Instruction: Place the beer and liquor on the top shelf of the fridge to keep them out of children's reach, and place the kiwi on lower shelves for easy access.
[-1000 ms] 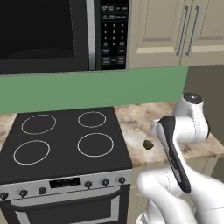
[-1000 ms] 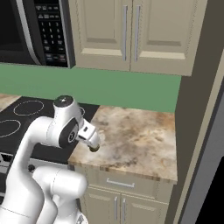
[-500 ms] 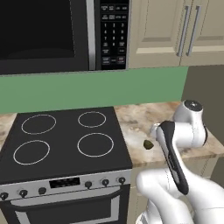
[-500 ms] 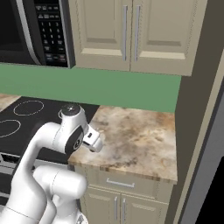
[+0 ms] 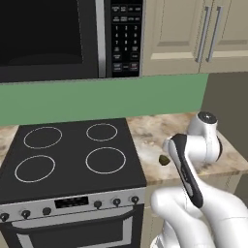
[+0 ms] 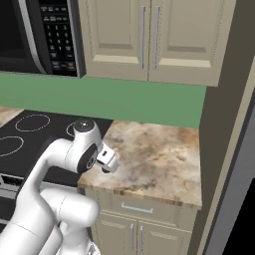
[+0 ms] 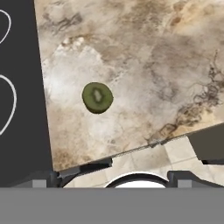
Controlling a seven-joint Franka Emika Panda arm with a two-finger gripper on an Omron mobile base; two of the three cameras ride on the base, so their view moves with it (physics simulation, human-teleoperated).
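The kiwi lies on the marbled counter close to the stove's edge, its green face toward the hand camera. It also peeks out beside my forearm as a small olive lump, the kiwi. My gripper hovers above the counter, open, with its fingertips spread wide and nothing between them; the kiwi sits ahead of them, apart from both. From the right, the gripper hangs low over the counter's left front corner. The beer, the liquor and the shelves are out of view.
A black four-ring stove borders the counter on the left, with a microwave above it. Beige wall cabinets hang over the counter. A tall grey-brown panel closes off the counter's right end.
The hand has eased slightly down and to the right over the counter, and the elbow has sunk a little. The kiwi has stayed where it was.
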